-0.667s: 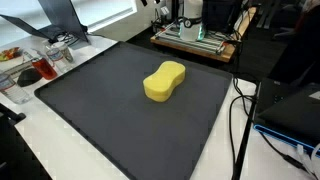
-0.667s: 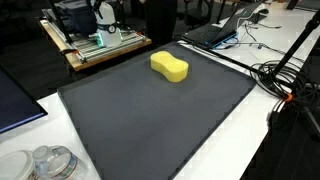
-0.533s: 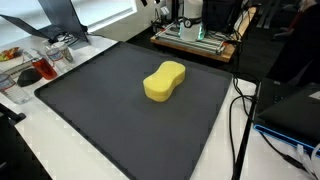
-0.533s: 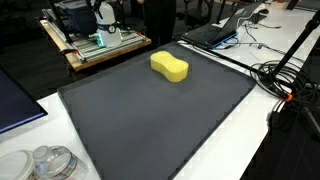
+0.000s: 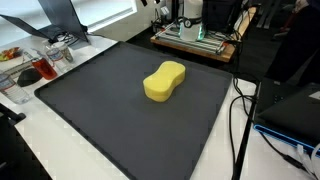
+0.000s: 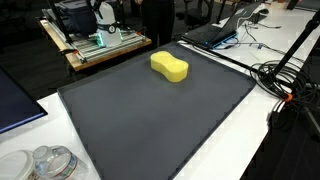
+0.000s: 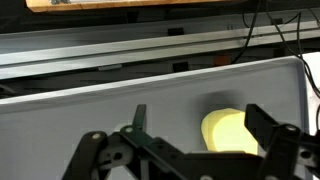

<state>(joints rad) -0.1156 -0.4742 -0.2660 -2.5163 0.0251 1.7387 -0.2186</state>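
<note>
A yellow peanut-shaped sponge [image 5: 165, 81] lies on a dark grey mat [image 5: 110, 120] in both exterior views; it also shows in an exterior view [image 6: 169, 67] towards the mat's far side. The arm and gripper are out of one exterior view, but show at the top of the other. In the wrist view my gripper [image 7: 200, 125] is open, its two black fingers spread wide, and the sponge [image 7: 228, 131] lies on the mat between them, nearer the right finger. Nothing is held.
The mat lies on a white table [image 5: 45, 150]. A glass jar and clutter [image 5: 40, 65] stand beside the mat. A wooden bench with equipment [image 6: 95, 40] stands behind. Laptops [image 6: 215, 30] and black cables [image 6: 285, 80] lie along the table's side.
</note>
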